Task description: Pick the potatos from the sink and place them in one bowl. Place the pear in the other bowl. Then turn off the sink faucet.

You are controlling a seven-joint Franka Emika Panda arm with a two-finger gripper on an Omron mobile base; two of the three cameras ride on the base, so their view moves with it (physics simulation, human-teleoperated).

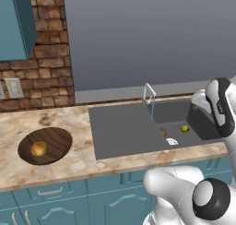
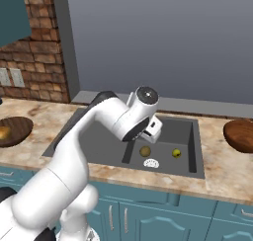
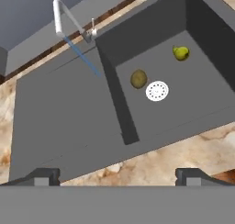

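The sink has a flat panel on the left and a deeper well on the right. In the well lie an olive-brown potato and a yellow-green pear, on either side of the white drain. A golden potato rests in the dark wood-grain bowl on the counter to the left. On the right counter sits the reddish-brown bowl, nothing showing inside it. The faucet pours a thin blue stream onto the panel. My gripper hangs open and empty above the sink's front edge.
Marble counter surrounds the sink, with teal cabinet doors below. A brick wall with an outlet stands at the back left. My white arm arches over the sink's left side.
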